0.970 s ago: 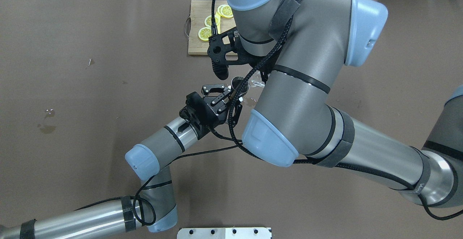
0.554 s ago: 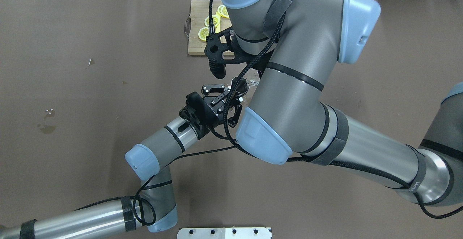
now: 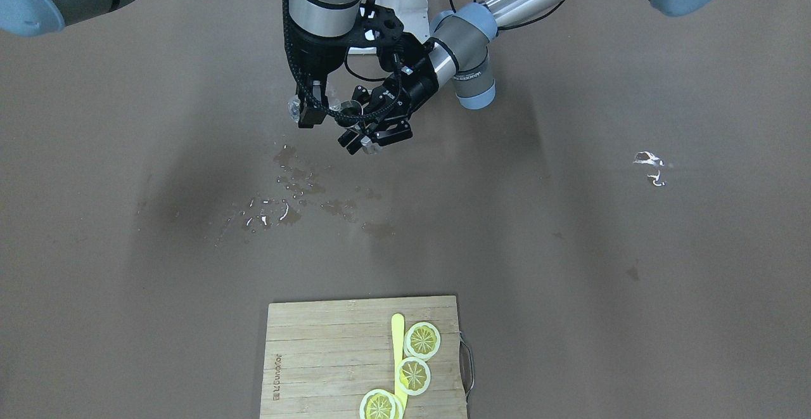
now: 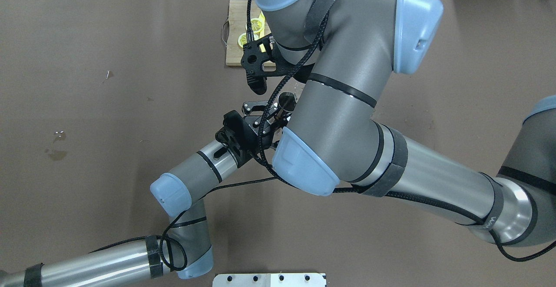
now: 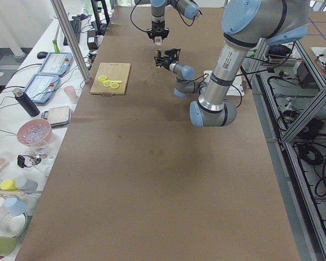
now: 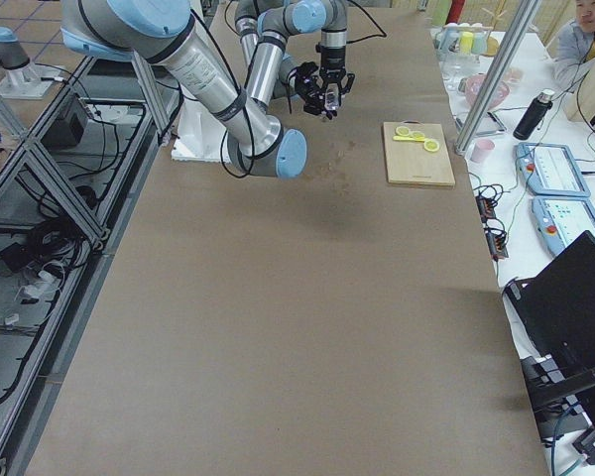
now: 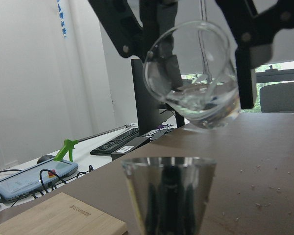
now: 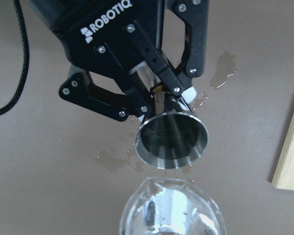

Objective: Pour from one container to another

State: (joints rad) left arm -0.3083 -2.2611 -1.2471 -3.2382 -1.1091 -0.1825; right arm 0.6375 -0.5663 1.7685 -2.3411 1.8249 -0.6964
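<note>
Swinging leftward overhead since a second ago, the right arm (image 4: 339, 117) hides more of the cutting board (image 4: 232, 52). Pinched in the right jaws, a tilted glass beaker (image 7: 201, 93) holds a little clear liquid just above the steel cup (image 8: 172, 139) pinched in the left jaws. Overhead the beaker is hidden; wrist views show it.

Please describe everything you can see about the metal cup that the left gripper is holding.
The metal cup is small, shiny, steel-looking, widening toward its round rim. It stands upright, clamped between the fingers of the left gripper. Its inside looks dark; I cannot tell whether it holds liquid. A tilted glass beaker with some clear liquid hangs just above its mouth, apart from it. Wet spots lie on the table beneath.
</note>
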